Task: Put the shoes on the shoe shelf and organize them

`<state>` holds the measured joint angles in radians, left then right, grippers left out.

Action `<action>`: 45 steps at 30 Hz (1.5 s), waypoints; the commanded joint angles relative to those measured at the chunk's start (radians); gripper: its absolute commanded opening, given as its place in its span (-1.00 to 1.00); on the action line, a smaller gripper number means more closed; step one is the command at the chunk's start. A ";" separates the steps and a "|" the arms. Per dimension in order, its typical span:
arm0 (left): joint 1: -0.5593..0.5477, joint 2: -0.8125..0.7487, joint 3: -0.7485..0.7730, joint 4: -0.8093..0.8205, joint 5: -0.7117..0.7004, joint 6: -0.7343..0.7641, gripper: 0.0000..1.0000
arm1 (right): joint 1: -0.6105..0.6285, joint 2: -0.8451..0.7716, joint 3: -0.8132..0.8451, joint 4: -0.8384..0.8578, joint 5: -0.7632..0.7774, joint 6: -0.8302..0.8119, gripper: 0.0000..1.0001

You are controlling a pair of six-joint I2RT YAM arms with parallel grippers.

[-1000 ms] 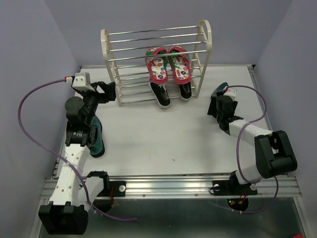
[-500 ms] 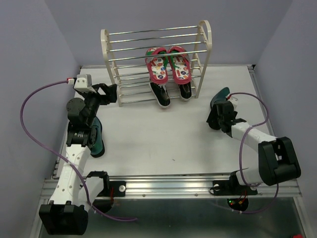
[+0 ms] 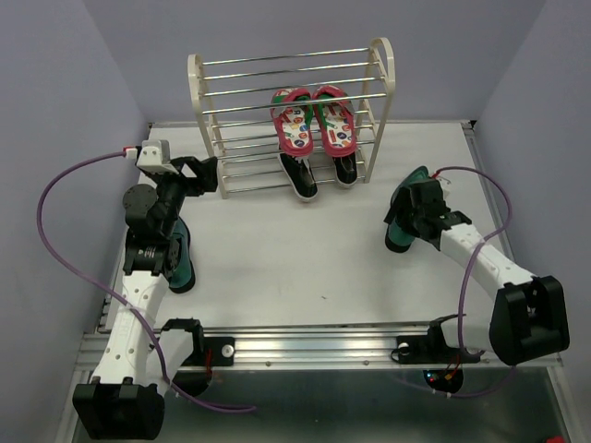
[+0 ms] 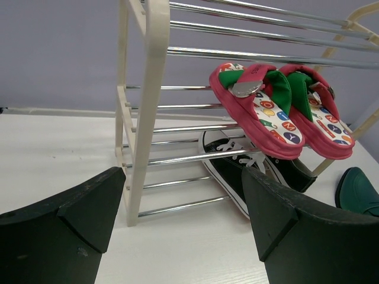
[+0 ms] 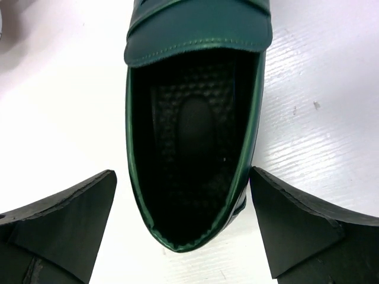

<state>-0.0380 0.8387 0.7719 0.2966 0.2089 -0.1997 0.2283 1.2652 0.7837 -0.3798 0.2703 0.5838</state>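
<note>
Teal-green shoe sits between the spread jaws of the right claw, lined up for grabbing. Left claw hangs released, facing the shelf.

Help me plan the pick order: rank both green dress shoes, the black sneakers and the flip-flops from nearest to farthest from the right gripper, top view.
1. Right green dress shoe, between the right gripper's open jaws.
2. Black sneakers, low on the shoe shelf.
3. Flip-flops, a higher tier.
4. Left green dress shoe, beside the left arm.
</note>
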 commanded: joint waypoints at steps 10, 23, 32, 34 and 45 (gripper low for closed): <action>-0.003 -0.024 -0.017 0.053 -0.019 0.039 0.86 | -0.004 0.264 0.138 -0.105 0.067 0.050 1.00; -0.003 -0.020 -0.023 0.065 -0.036 0.040 0.87 | -0.004 -0.028 0.109 -0.018 0.150 -0.088 -0.99; -0.003 -0.001 -0.023 0.068 -0.057 0.002 0.88 | -0.004 -0.305 0.317 0.048 0.063 -0.295 -0.99; -0.003 0.003 -0.016 0.056 -0.083 -0.009 0.88 | -0.004 -0.316 0.415 0.068 -0.025 -0.332 -0.99; -0.003 -0.072 -0.013 -0.011 -0.175 -0.081 0.97 | -0.004 -0.023 1.026 0.029 -0.558 -0.452 -0.99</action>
<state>-0.0380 0.8280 0.7525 0.2619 0.0757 -0.2485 0.2230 1.1622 1.6260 -0.4793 -0.0437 0.1841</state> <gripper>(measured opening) 0.977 0.677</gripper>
